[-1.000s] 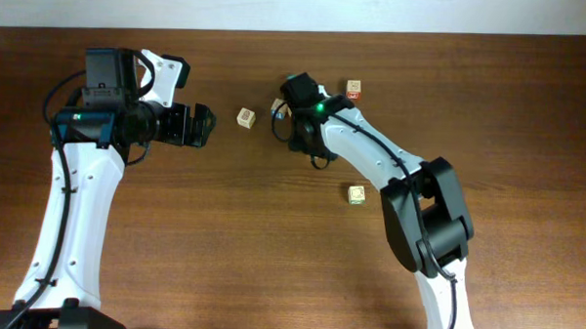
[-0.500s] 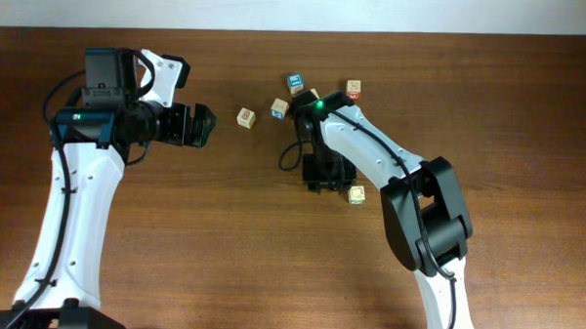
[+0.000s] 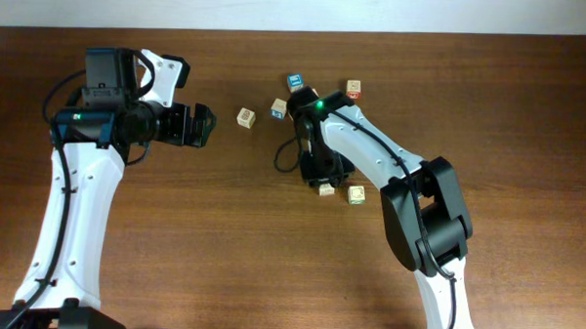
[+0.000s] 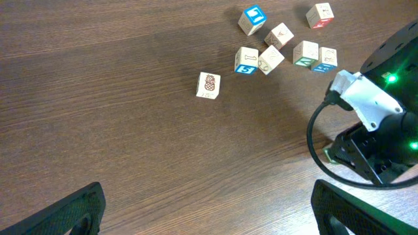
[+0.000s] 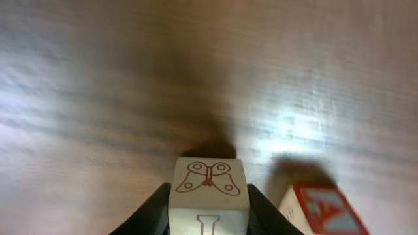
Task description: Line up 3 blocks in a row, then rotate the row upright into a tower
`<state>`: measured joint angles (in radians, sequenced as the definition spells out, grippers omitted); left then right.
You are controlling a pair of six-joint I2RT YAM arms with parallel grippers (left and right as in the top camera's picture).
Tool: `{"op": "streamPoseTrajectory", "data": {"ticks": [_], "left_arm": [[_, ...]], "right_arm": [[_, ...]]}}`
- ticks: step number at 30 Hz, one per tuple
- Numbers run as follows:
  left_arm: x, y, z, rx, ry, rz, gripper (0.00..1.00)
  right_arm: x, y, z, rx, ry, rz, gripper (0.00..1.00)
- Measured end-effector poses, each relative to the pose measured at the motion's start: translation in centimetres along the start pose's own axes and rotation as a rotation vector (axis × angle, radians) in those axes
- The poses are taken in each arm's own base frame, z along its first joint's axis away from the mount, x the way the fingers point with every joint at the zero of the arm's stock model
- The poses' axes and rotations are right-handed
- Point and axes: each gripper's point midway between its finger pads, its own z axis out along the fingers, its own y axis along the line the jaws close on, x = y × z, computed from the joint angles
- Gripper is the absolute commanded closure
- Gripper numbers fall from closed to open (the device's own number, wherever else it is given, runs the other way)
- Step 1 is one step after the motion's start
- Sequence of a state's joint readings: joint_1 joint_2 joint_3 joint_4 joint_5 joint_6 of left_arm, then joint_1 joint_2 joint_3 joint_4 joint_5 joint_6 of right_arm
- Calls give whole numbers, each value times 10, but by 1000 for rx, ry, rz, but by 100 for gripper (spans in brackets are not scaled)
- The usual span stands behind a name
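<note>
Brown wood tabletop (image 3: 173, 229), left pincer (image 3: 204, 125) spread wide, well apart from the cubes, right pincer (image 5: 209, 212) pinching a pale butterfly cube (image 5: 209, 179) by two sides, cluster of cubes (image 4: 270, 60) behind it including one green-faced block (image 4: 305, 52), lone green-printed block (image 3: 356, 194) just beside the right pincer.

right gripper (image 3: 319, 175) swung off the far cluster toward the near side, uncovering the blue cube (image 3: 295, 82) and a pale one (image 3: 278, 106). Its jaws closed in around a butterfly cube (image 5: 209, 186), now just left of the green-printed block (image 3: 356, 194)
</note>
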<state>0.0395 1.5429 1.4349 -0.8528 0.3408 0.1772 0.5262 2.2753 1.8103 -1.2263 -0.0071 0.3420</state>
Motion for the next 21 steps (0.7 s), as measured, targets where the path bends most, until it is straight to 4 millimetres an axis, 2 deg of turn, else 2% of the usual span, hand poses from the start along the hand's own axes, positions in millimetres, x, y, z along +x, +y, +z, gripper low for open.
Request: {"op": "streamPoseTrajectory", "data": {"ticks": [2,4,5,9,11,14,15,16,18,19,20,21], "left_arm": [[0,0,0,0,1,0,1],[0,0,0,0,1,0,1],[0,0,0,0,1,0,1],[0,0,0,0,0,0,1],[0,0,0,0,0,0,1],[0,0,0,0,0,0,1],[0,0,0,0,0,0,1],[0,0,0,0,0,0,1],[0,0,0,0,0,-1,1],[0,0,0,0,0,-1,1],[0,0,0,0,0,-2,1],[0,0,0,0,0,-2,1]], "right_arm": [[14,-3,0,11,58,3,65],[16,-4,0,12,65,3,45],[17,-4,-1,11,71,5,41],[19,-5,-2,14,80,12,39],[15,-4,-9,8,73,15,39],[-38,-5,-64,-63,-125,20,39],[-63,-12,-81,-81,-223,37,39],[-89,-26,-89,-88,-319,70,39],[-128,-43,-101,-111,-466,119,39],[-140,-58,-101,-113,-504,164,38],[-148,-69,-97,-122,-519,227,35],[-152,-82,-78,-121,-496,285,34]]}}
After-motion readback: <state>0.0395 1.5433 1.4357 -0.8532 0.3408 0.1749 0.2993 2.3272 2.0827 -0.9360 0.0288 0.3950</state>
